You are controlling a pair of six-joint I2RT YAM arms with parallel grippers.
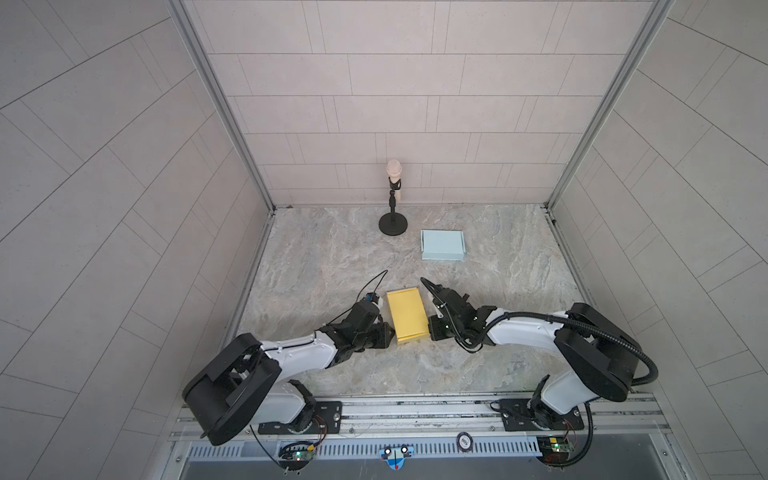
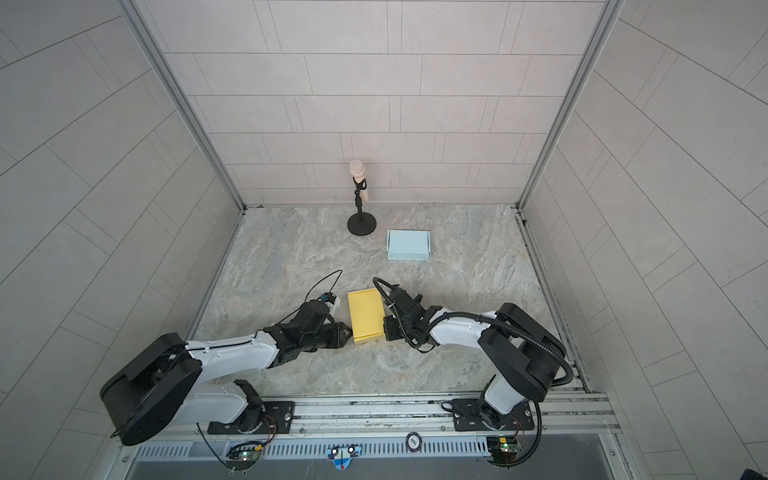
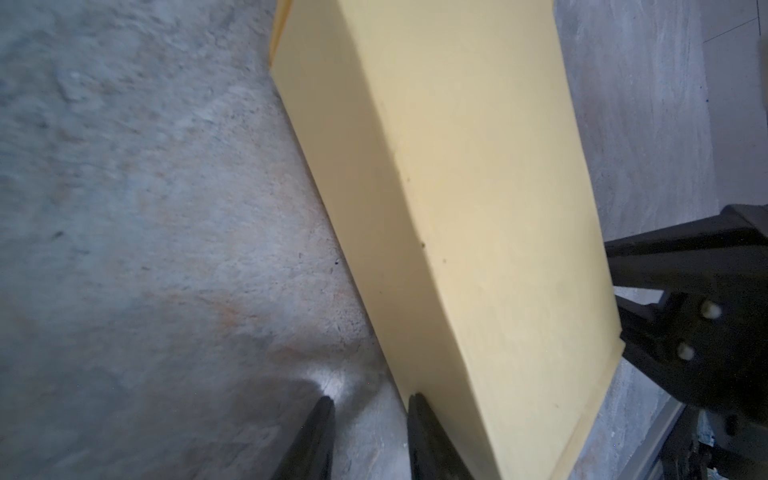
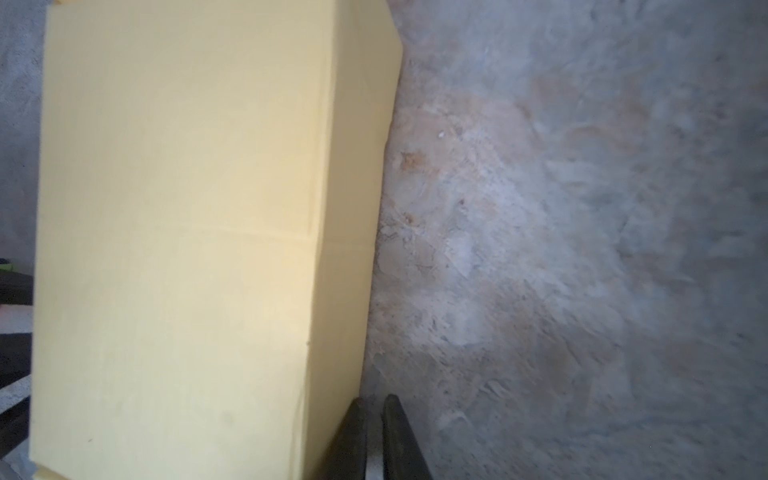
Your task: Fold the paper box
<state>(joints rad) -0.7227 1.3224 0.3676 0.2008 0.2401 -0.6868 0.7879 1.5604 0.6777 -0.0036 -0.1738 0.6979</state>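
The left pincer (image 3: 371, 398) stands released, its two dark fingers parted with bare table showing between them and nothing held. One fingertip (image 3: 415, 401) touches the foot of the side wall of the yellow rectangular paper box (image 3: 457, 208). The other fingertip is clear of the box. The right pincer (image 4: 375, 399) is clenched, its fingers drawn to a thin slit and gripping nothing. It lies just beside the box's opposite side wall (image 4: 349, 208); whether it actually touches the paper I cannot tell. In both top views the box (image 1: 407, 313) (image 2: 365, 316) lies flat on the grey marbled stone-pattern tabletop (image 1: 498, 311), in the near middle of the work area. Its long sides face the two pincers, so it sits directly between them, the left pincer (image 1: 388, 332) at its near-left corner and the right pincer (image 1: 432, 328) along its right edge. A narrow strip of yellow paper sticks out at the box's near end, and a lighter strip shows at its far end. Well apart, toward the back wall and to the right, a pale blue paper box (image 1: 442, 245) (image 2: 408, 245) rests on the table. Near it, to its left, stands a beige microphone on a black round-based stand (image 1: 393, 195) (image 2: 360, 195).
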